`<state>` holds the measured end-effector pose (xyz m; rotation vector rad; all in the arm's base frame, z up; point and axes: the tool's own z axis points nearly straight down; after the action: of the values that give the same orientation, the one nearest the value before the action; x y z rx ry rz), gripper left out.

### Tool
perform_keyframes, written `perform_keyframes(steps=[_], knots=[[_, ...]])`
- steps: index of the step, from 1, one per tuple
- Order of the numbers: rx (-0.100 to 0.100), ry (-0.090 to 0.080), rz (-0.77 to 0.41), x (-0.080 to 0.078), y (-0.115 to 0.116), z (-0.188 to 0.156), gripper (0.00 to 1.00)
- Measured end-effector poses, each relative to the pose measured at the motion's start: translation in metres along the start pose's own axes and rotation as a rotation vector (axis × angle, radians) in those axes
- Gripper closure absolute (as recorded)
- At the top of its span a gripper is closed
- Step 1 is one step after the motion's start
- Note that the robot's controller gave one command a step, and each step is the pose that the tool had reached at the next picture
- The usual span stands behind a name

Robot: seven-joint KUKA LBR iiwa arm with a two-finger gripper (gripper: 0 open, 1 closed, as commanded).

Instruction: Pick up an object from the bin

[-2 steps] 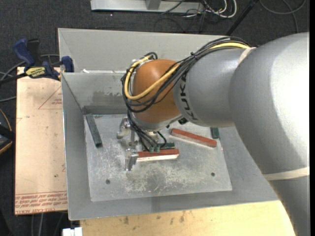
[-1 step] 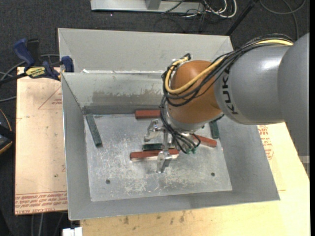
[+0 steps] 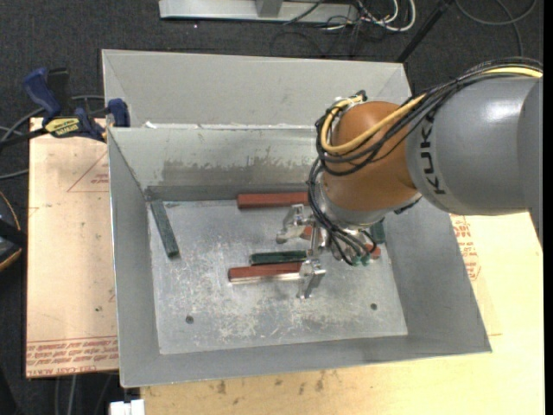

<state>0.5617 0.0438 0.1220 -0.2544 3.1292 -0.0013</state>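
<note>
bin [image 3: 259,318]: grey metal, sloped walls, flat scratched floor.
arm: reaches in from the right; its orange wrist cover [image 3: 371,158], with yellow and black cables looped over it, hangs above the right half of the floor.
gripper [image 3: 302,253]: low over the middle of the floor, fingers spread wide, one tip on the far side and one on the near side of two bars' right ends.
hold: nothing clamped; cannot tell whether the tips touch the bars.
dark green bar [image 3: 275,257]: flat, mid-floor, lying left to right, its right end between the fingers.
near red bar [image 3: 259,273]: just beside the green one on its near side, parallel, right end by the near fingertip.
far red bar [image 3: 270,201]: along the foot of the far wall.
grey-green bar [image 3: 164,229]: by the left wall, well apart from the rest.
</note>
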Motion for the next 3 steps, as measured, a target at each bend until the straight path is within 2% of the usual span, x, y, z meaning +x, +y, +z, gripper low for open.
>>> perform_keyframes(steps=[1, 2, 3], knots=[[-0.002, -0.004, 0.034, -0.013, 0.014, 0.047, 0.0], [-0.005, -0.017, 0.016, -0.033, 0.01, 0.043, 1.0], [-0.005, -0.017, 0.016, -0.033, 0.01, 0.043, 1.0]])
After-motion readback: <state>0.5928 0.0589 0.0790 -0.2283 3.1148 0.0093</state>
